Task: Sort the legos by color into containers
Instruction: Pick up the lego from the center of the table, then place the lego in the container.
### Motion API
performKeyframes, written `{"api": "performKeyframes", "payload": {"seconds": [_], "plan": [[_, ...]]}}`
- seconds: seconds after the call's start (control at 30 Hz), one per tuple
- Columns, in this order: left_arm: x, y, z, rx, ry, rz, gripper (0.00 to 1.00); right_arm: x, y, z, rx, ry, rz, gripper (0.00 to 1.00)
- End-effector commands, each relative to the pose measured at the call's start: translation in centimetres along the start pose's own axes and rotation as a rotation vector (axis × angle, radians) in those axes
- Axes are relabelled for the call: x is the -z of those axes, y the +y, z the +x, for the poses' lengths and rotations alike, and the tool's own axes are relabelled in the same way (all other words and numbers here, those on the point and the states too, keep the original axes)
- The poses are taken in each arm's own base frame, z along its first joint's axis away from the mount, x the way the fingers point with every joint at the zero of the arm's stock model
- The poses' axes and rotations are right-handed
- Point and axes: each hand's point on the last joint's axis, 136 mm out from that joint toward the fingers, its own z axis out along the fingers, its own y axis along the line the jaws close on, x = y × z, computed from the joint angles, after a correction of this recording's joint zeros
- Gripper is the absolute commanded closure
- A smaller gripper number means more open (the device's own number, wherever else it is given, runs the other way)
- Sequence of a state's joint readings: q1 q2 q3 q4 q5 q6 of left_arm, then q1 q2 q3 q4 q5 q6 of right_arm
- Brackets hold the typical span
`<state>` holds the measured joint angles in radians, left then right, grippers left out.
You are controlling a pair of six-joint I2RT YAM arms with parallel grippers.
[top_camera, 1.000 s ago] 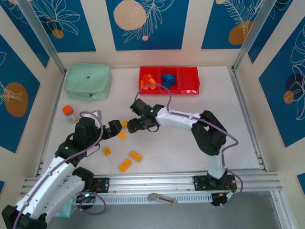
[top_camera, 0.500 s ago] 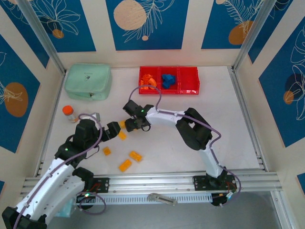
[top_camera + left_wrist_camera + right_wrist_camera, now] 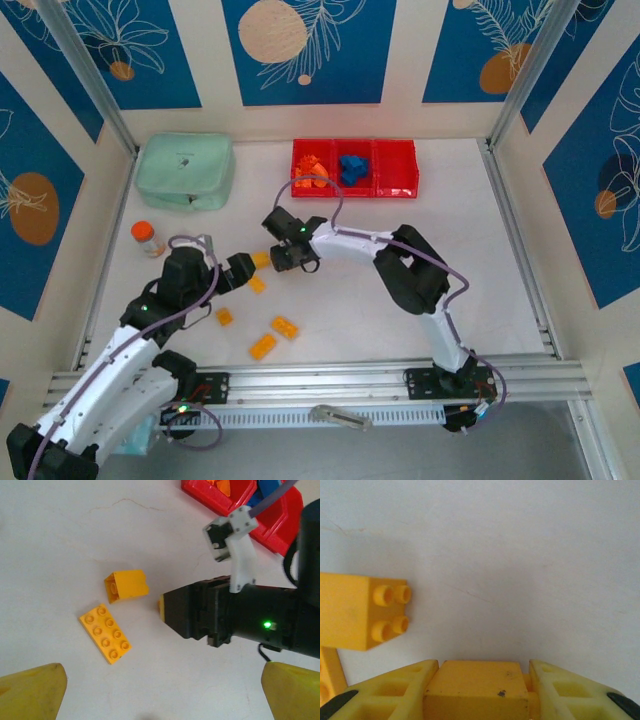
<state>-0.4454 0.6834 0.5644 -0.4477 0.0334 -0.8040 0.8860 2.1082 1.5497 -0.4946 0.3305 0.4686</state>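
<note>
Operator: White worktop [image 3: 340,300], blue leaf-print panels round it, and my right tool [image 3: 484,666] is down low at centre-left. Its jaws are drawn in against both sides of a small yellow brick [image 3: 475,687]. I see no gap on either side, so I take it as gripped.

Spotter: Is it off the surface?

Operator: I can't tell from the wrist view.

Spotter: What's nearby?

Operator: A yellow two-by-two block [image 3: 365,612] lies on its side just beside the brick, studs on a side face. A flat two-by-four plate [image 3: 105,634] lies next to that. My left tool [image 3: 161,675] hovers opposite, jaws wide, holding nothing.

Spotter: How would you play it?

Operator: I'd lift straight up before swinging, so I don't clip the block or my other arm. Then I'd carry it to the red tray [image 3: 398,168] at the back. Orange bricks [image 3: 312,168] fill its left compartment and blue bricks [image 3: 352,165] the middle. The right one looks bare, so I judge that's where yellow goes. I'd let go low inside the walls, so it can't bounce into the blue.

Spotter: How does the brick look?

Operator: Plain yellow, square-edged and smooth on top, with one dark speck. It's probably slick, hard plastic, so I'd want a centred hold. Three more yellow pieces [image 3: 262,347] lie loose nearer the arm bases.
</note>
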Motion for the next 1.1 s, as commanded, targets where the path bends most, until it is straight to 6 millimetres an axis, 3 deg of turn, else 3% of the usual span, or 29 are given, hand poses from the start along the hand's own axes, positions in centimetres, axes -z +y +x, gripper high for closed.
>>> {"api": "performKeyframes", "payload": {"seconds": [0.0,0.13,0.23,0.5,0.77,1.07], "plan": [[0.2,-1.8,-0.8,-0.012,-0.005,0.063,0.01,3.7,-0.7,-1.9,-0.056,-0.066,-0.047,0.67],[-0.1,-2.8,-1.2,-0.020,0.006,0.087,0.01,6.4,-3.1,-3.0,-0.102,-0.120,-0.048,0.68],[-0.7,-3.7,-1.6,-0.026,0.019,0.111,0.01,8.2,-6.1,-3.8,-0.157,-0.159,-0.028,0.69],[-3.6,-6.6,-2.7,-0.063,0.065,0.162,0.01,12.0,-16.9,-7.2,-0.321,-0.271,0.087,0.69],[-6.9,-10.4,-4.3,-0.098,0.087,0.232,0.01,13.0,-27.3,-11.4,-0.463,-0.335,0.207,0.70],[-10.0,-12.2,-5.2,-0.107,0.113,0.254,0.01,10.4,-35.9,-14.6,-0.555,-0.335,0.302,0.70]]}}
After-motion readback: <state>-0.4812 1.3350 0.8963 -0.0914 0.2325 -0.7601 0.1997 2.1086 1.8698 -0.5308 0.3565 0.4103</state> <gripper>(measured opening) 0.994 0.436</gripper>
